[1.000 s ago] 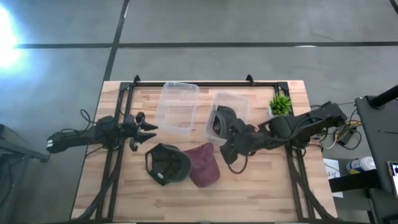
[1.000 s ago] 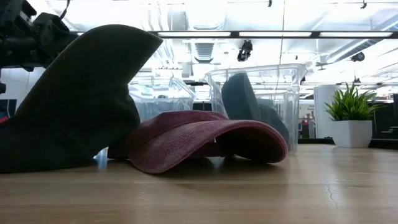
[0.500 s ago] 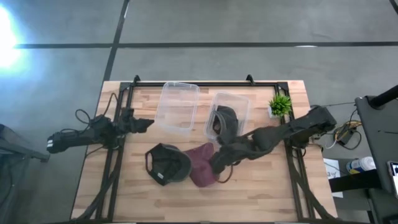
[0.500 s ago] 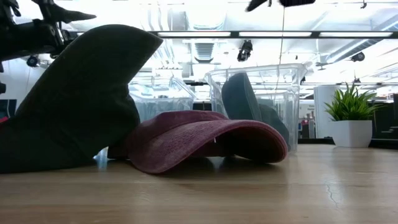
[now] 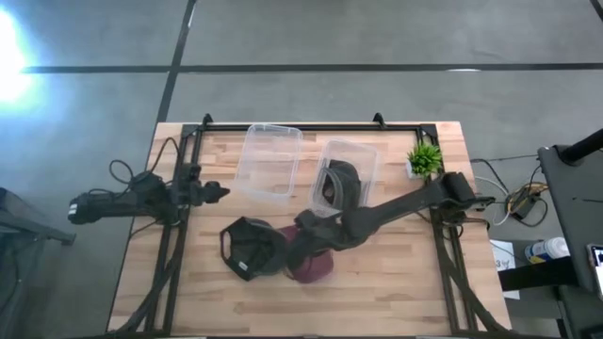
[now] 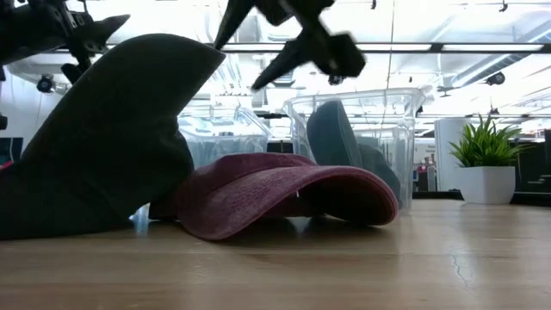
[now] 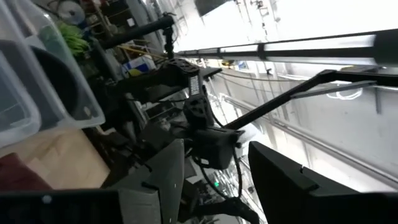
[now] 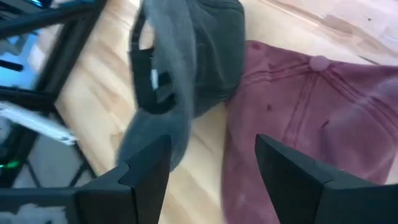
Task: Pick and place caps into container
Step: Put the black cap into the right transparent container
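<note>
The maroon cap (image 5: 317, 268) (image 6: 284, 194) lies crown-up on the table, brim toward the near edge. Its left side touches the dark olive-grey cap (image 5: 251, 247) (image 6: 112, 138) (image 8: 186, 56), whose brim sticks up. A third dark cap (image 5: 339, 182) (image 6: 336, 138) stands on edge inside the right clear container (image 5: 350, 155). My right gripper (image 5: 292, 254) (image 6: 235, 65) (image 8: 211, 168) hangs open above the seam between the maroon cap (image 8: 311, 118) and the olive-grey cap, touching neither. My left gripper (image 5: 215, 193) (image 6: 95, 39) waits open near the table's left side.
An empty clear container (image 5: 268, 160) sits left of the one holding the cap. A small potted plant (image 5: 424, 158) (image 6: 486, 168) stands at the far right. Black frame rails (image 5: 179, 226) run along both sides. Bare wood (image 5: 396, 282) lies toward the near edge.
My right gripper has swung from beside the right container toward the table's left and near edges. It now hangs over the maroon cap beside the olive-grey one. My left gripper has drawn back a little toward the left edge and risen. The caps have stayed put.
</note>
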You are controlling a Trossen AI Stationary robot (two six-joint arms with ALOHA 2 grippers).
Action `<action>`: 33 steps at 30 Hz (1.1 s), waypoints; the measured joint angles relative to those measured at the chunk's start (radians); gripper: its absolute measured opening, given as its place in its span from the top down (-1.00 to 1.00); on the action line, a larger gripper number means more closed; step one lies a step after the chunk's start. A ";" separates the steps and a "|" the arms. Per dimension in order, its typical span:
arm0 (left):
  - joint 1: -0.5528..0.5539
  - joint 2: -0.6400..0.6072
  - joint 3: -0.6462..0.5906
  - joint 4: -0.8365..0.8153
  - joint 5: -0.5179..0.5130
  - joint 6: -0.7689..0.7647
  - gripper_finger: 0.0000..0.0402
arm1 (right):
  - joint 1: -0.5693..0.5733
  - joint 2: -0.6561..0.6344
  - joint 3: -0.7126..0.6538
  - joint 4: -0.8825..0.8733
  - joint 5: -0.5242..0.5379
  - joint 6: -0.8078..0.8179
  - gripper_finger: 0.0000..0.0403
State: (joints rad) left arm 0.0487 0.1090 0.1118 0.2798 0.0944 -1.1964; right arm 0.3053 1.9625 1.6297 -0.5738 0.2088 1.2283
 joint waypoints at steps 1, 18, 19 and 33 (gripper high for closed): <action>-0.002 0.003 -0.001 -0.005 0.000 -0.001 0.13 | -0.002 0.012 0.005 0.021 0.000 -0.014 -0.13; -0.006 0.009 -0.002 -0.041 0.013 -0.020 0.13 | -0.024 0.131 0.162 -0.035 -0.013 -0.193 0.85; -0.006 0.009 -0.002 -0.041 0.013 -0.020 0.13 | -0.024 0.127 0.168 -0.036 -0.027 -0.214 0.89; -0.006 0.009 -0.002 -0.041 0.016 -0.019 0.13 | 0.076 -0.209 0.445 -0.779 0.419 -0.093 0.95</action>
State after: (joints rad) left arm 0.0432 0.1177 0.1101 0.2385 0.1101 -1.2157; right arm 0.3817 1.7534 2.0745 -1.3525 0.6282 1.1350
